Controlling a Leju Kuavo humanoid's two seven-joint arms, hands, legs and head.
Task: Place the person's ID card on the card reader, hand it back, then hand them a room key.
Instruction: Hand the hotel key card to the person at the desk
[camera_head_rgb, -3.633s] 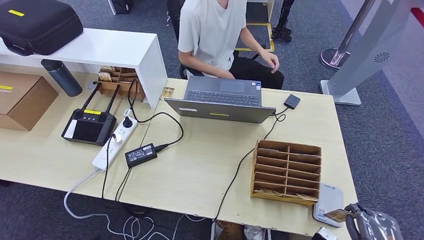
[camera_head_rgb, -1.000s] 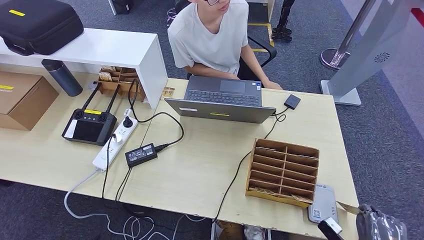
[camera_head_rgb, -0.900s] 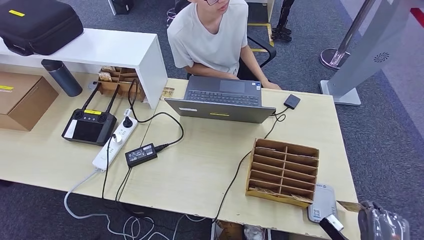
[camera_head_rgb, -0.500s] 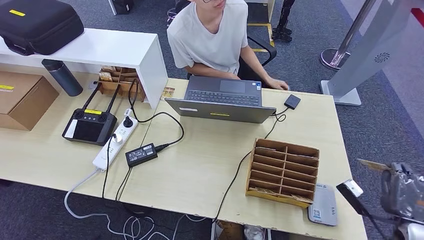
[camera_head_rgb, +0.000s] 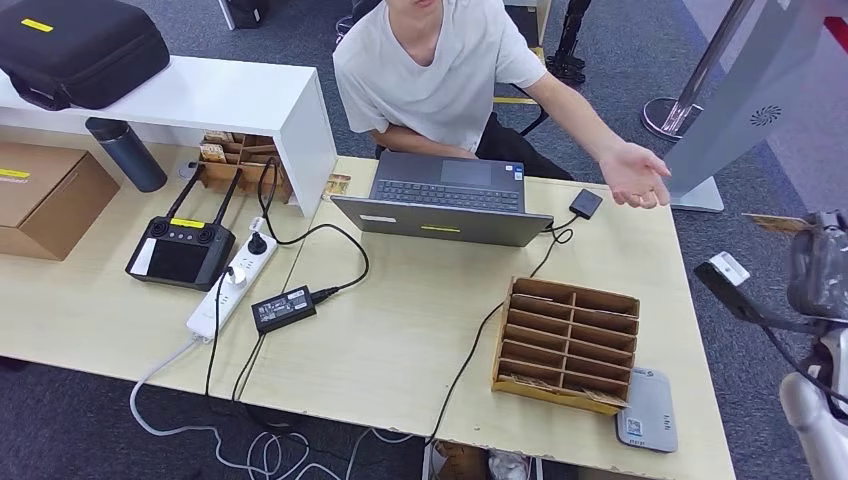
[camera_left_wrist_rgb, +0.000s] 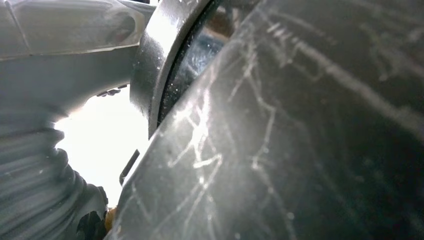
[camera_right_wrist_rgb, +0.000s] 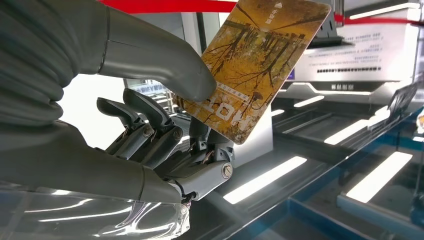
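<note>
My right hand (camera_head_rgb: 820, 268) is raised off the table's right edge. It pinches a yellow-brown ID card (camera_head_rgb: 776, 222) with a tree picture (camera_right_wrist_rgb: 255, 65) between its thumb (camera_right_wrist_rgb: 165, 60) and the fingers behind the card. The person in a white shirt (camera_head_rgb: 440, 70) stretches an open hand (camera_head_rgb: 636, 176), palm up, over the table's far right corner, some way left of the card. The grey card reader (camera_head_rgb: 648, 408) lies at the near right corner with nothing on it. The left wrist view shows my left hand's ribbed cover (camera_left_wrist_rgb: 30, 195) with its fingers hidden.
A wooden slotted card box (camera_head_rgb: 568, 343) stands next to the reader. An open laptop (camera_head_rgb: 445, 200) sits before the person, with a small black adapter (camera_head_rgb: 584, 203) beside it. Cables, a power strip (camera_head_rgb: 228, 280) and a controller (camera_head_rgb: 180, 250) lie to the left. A grey kiosk (camera_head_rgb: 740, 100) stands at right.
My right hand has risen with the card from beside the reader to well above the table's right edge. The person has reached an open palm out toward it.
</note>
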